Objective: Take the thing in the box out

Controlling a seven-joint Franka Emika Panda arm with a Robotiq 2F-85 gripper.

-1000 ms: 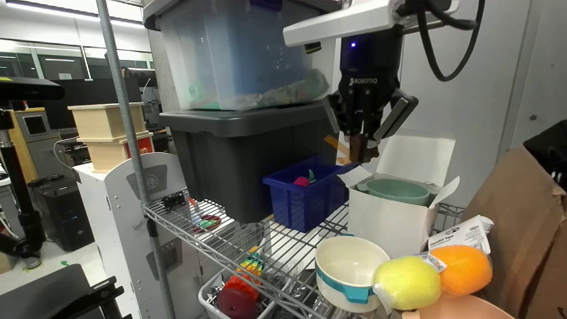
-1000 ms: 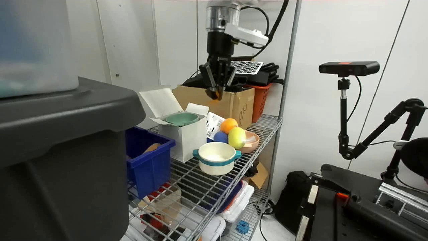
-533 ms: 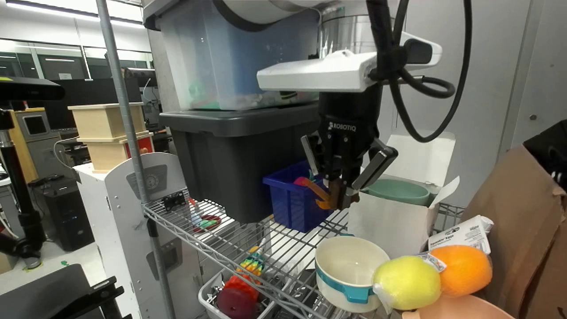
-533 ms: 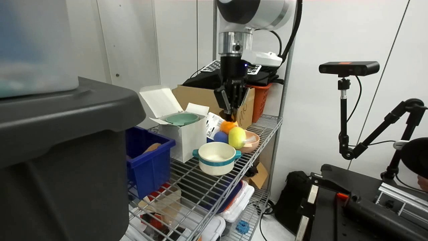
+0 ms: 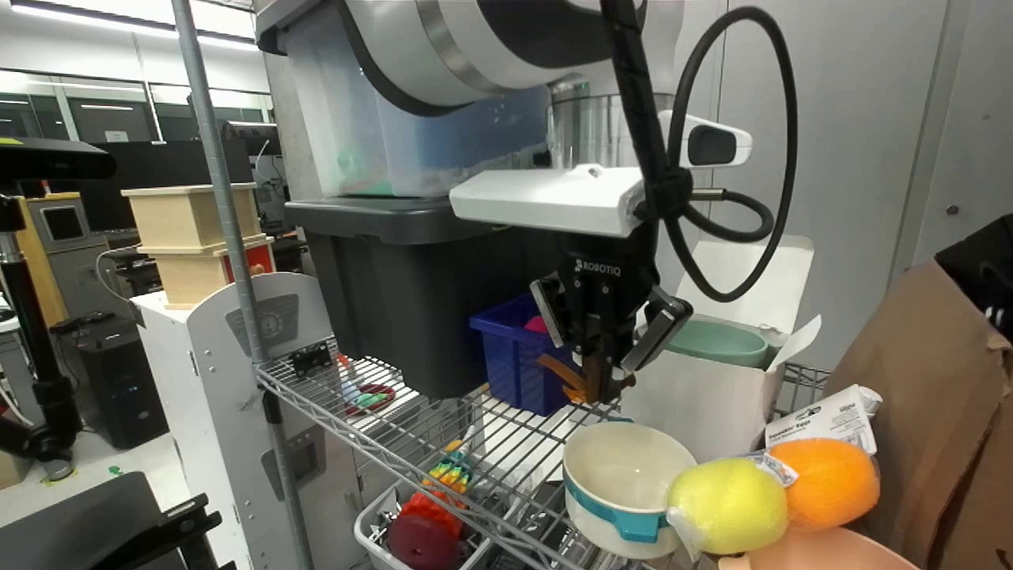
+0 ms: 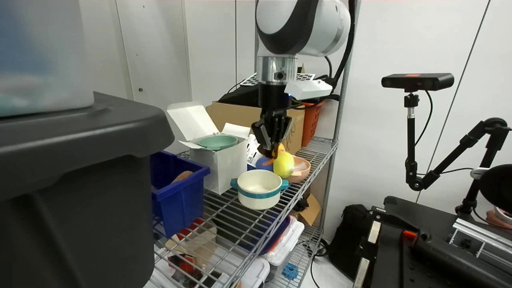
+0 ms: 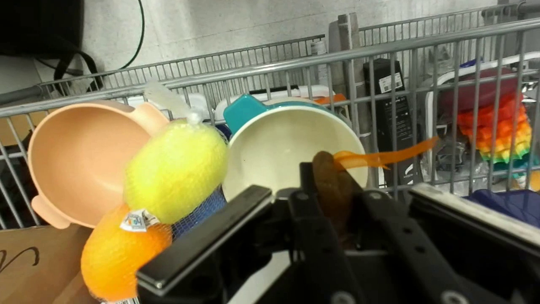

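The hand [image 7: 332,185] pinches a rounded brown lump [image 7: 329,179] (an orange strip [image 7: 392,156] juts out).

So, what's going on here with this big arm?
A robot arm is holding a small brown lump in its gripper, with an orange strip beside it. The job is to get that lump out of the white box; it is outside the box, held in mid-air near the cream pot, not yet set down. The box's lid stands open, with a green bowl inside.
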